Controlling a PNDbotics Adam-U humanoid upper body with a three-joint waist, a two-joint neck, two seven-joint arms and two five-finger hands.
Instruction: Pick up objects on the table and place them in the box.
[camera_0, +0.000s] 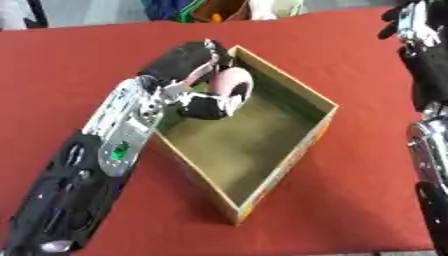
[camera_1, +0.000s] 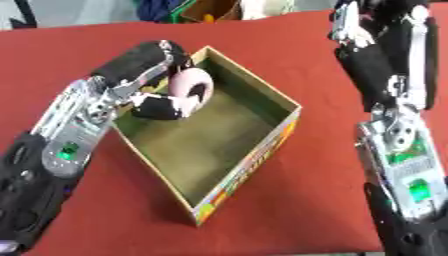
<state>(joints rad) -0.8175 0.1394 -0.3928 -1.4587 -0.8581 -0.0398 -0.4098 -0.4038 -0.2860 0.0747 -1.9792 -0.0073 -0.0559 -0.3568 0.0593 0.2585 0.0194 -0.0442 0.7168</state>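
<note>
An open cardboard box (camera_0: 292, 159) with a brown inside stands on the red table. My left hand (camera_0: 206, 105) reaches over the box's left wall into its far left corner. Its fingers curl round a pink, round object (camera_0: 234, 83), which is held inside the box just above the floor. The rest of the box floor shows nothing else. My right arm stands raised along the right side, and the right hand (camera_1: 352, 24) is up at the top right, away from the box; it holds nothing that I can see.
The red cloth (camera_1: 289, 210) covers the table around the box. Beyond the far edge lie some coloured things (camera_0: 219, 10), off the table. My right forearm (camera_1: 404, 150) stands well away from the box's right side.
</note>
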